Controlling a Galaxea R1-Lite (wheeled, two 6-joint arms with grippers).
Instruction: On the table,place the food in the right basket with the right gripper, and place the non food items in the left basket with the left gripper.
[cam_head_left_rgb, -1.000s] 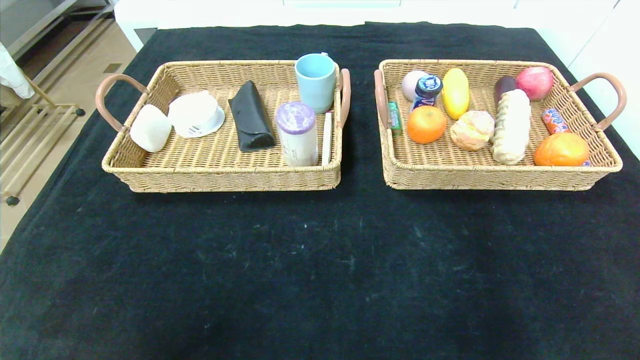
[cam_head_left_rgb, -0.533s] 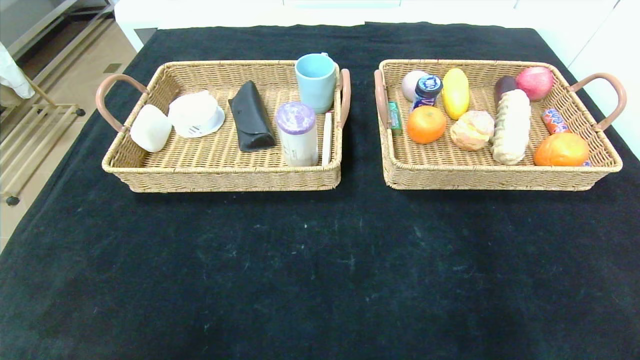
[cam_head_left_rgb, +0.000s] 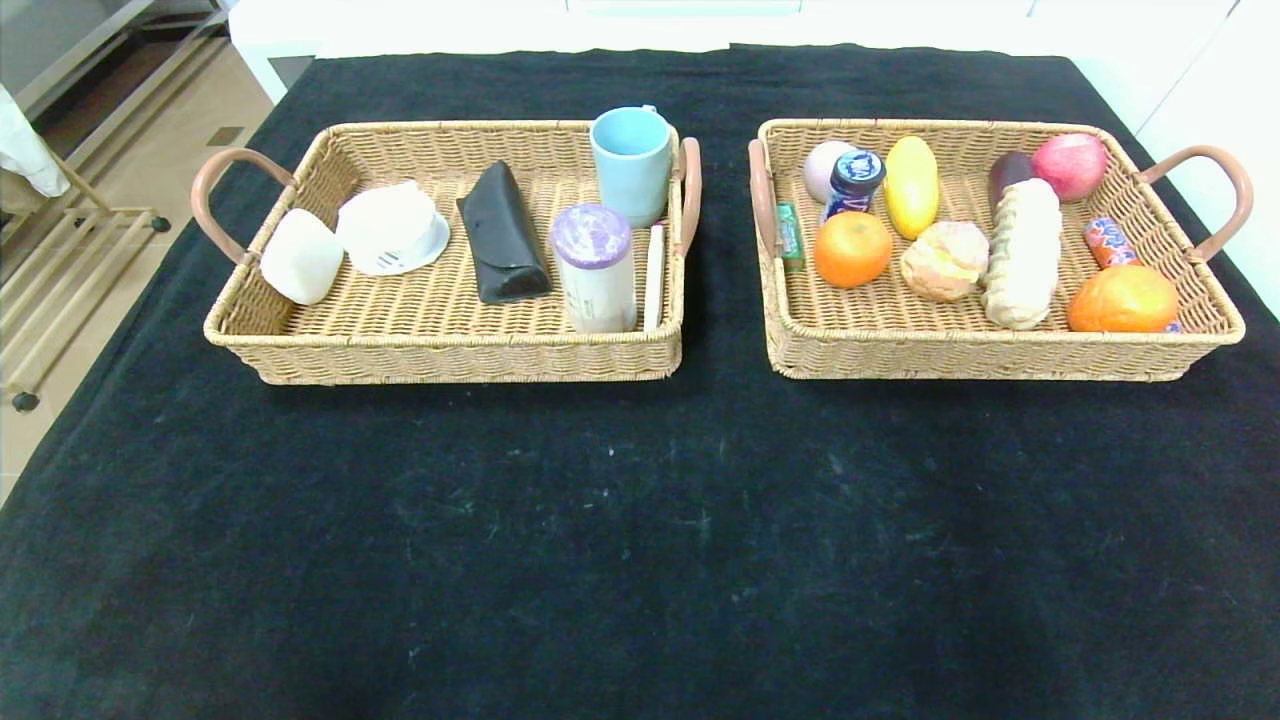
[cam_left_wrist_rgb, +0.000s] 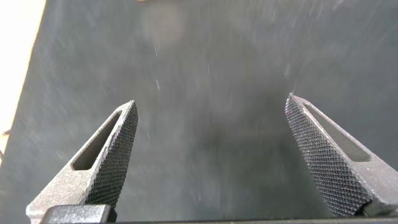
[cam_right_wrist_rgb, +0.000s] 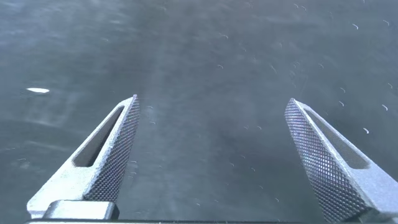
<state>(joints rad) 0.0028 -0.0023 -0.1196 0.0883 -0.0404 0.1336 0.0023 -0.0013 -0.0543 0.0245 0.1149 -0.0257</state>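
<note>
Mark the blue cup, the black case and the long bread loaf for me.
blue cup (cam_head_left_rgb: 631, 168): head view, on its outer wall.
black case (cam_head_left_rgb: 501, 236): head view, middle of its top face.
long bread loaf (cam_head_left_rgb: 1024, 254): head view, middle of its crust.

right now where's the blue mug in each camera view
Head view: the blue mug stands upright in the left basket, at its far right corner, behind the purple-lidded jar.
Left wrist view: not in it; only the open left gripper over black cloth.
Right wrist view: not in it; only the open right gripper over black cloth.
Shared landmark: the black tablecloth shows in all three.
</note>
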